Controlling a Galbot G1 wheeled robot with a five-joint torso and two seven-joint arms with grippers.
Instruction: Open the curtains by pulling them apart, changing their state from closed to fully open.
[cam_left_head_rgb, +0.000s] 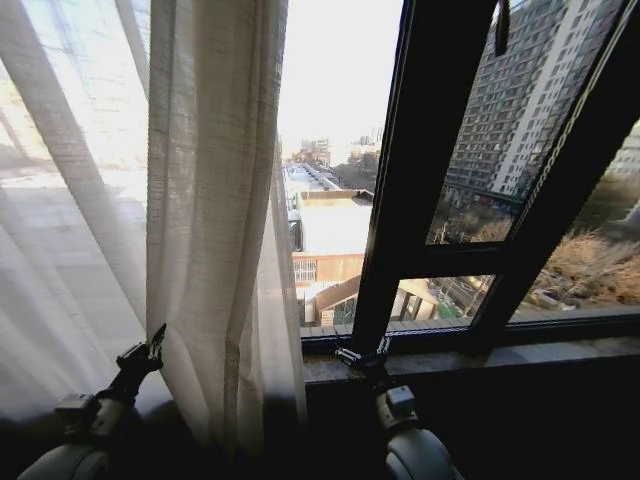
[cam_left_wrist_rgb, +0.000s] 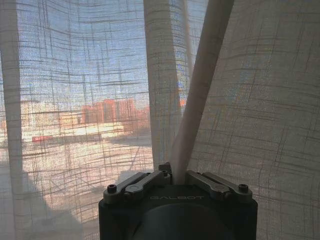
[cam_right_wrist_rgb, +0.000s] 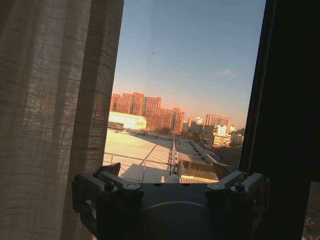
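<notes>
The sheer white curtains hang over the left half of the window, gathered into thick pleats at their right edge and stretched thin further left. My left gripper is low at the gathered fabric's left side. In the left wrist view it is shut on a narrow pleat of curtain that rises tight from between its fingers. My right gripper hovers just above the window sill, right of the curtain edge. In the right wrist view it is open and holds nothing, with the curtain beside it.
Dark window frame bars slant across the right half, with bare glass between them and the curtain. A stone sill runs below the frame, and the wall under it is in shadow.
</notes>
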